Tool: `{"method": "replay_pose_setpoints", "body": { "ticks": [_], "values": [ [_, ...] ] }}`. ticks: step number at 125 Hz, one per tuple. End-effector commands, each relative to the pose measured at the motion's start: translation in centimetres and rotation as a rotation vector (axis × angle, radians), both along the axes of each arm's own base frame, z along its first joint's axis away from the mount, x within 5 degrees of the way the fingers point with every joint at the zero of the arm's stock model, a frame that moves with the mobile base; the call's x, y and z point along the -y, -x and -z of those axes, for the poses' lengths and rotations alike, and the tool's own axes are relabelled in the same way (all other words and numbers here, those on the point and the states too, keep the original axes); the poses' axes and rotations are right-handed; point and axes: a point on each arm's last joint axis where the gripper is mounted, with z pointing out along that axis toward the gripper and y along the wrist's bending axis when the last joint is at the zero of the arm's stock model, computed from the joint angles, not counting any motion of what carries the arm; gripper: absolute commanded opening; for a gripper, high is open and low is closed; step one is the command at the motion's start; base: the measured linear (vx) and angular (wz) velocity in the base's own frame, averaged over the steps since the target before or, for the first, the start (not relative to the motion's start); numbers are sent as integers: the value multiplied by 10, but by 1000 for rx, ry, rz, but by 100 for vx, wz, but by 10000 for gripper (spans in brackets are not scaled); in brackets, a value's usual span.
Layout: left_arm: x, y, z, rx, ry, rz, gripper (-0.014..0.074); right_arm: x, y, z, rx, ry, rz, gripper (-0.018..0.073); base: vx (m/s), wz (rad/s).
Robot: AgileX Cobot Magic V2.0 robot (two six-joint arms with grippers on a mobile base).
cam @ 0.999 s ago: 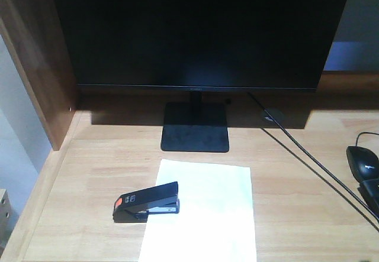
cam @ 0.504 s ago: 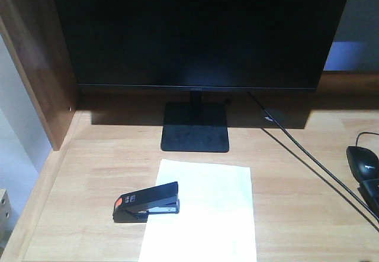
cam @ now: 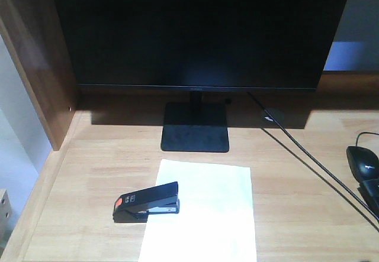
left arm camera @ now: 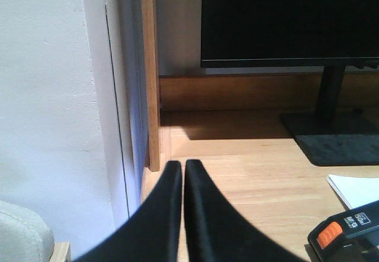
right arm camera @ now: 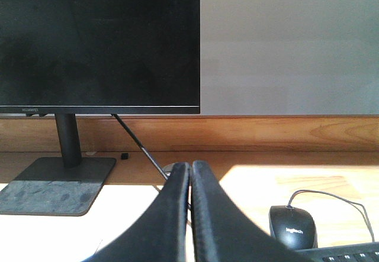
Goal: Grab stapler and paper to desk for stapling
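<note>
Light natural wood, planked and sunlit, forms the table (cam: pixel 89 179) where a white sheet of paper (cam: pixel 207 214) lies flat in front of a black monitor (cam: pixel 201 31). The black stapler (cam: pixel 146 201) rests across the sheet's left edge, its orange-red patch over bare wood.

Neither arm appears in the front-facing view. The left wrist view shows the left gripper (left arm camera: pixel 182 173) with its fingers pressed together and holding nothing; the stapler's orange end and a corner of the paper sit low to its right, apart from it. A darker brown side panel (left arm camera: pixel 149 73) stands just beyond the gripper, with a pale wall to its left.

The right wrist view shows the right gripper (right arm camera: pixel 190 173), likewise drawn together and empty. A black mouse (right arm camera: pixel 292 226) marked "logitech" lies to its right beside a keyboard corner (right arm camera: pixel 349 255). To its left is the monitor stand (right arm camera: pixel 56 191). The bezel reads "HUAWEI". A dark cable (right arm camera: pixel 139 146) runs down behind the gripper. A plain grey wall rises behind the table.
</note>
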Motion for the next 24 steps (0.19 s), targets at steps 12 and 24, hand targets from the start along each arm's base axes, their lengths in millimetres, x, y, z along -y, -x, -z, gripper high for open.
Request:
{"method": "replay_pose_setpoints", "body": {
  "ticks": [12, 24],
  "values": [
    [-1, 0, -4, 81, 19, -10, -6, 1, 1, -6, 81, 14, 12, -10, 0, 0],
    [-1, 0, -4, 81, 19, -10, -6, 1, 1, -6, 81, 14, 12, -10, 0, 0]
  ]
}}
